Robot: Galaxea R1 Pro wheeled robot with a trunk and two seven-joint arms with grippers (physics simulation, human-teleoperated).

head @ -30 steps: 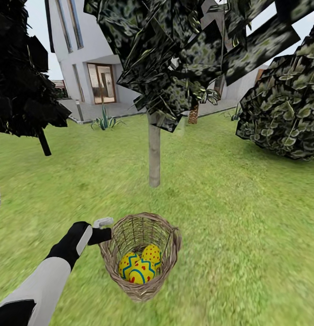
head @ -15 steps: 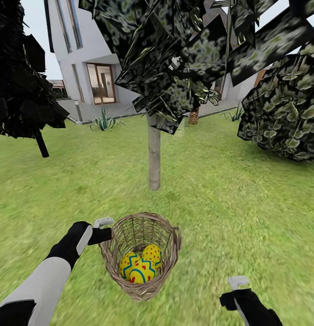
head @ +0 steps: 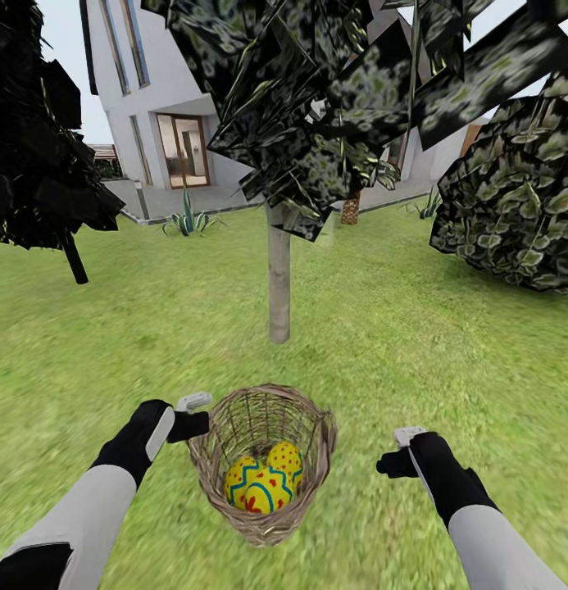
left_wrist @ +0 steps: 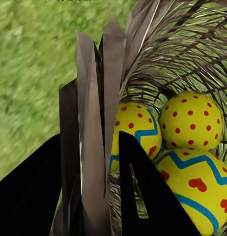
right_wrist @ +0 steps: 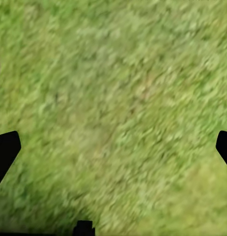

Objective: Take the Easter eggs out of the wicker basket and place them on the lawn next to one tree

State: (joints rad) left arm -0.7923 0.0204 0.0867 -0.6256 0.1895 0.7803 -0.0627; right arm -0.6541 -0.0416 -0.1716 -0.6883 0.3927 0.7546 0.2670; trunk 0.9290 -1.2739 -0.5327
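Three eggs [head: 265, 481] are sitting in the basket [head: 316, 426]; left gripper [head: 197, 415] is pinching its 9 o'clock rim, right gripper [head: 398, 451] is hanging spread at 3 o'clock.

— Anything you can read out there? Any label, number, sign?

— Nothing for you. The Easter eggs [head: 265, 483] carry only blue zigzags and red dots and hearts, which is pattern and not writing. The wicker basket [head: 313, 459] is plain weave, no tag with print.

— The house [head: 165, 98]?

— White walls and a glazed door, no number or nameplate you could make out. No brand marks on the arms either.
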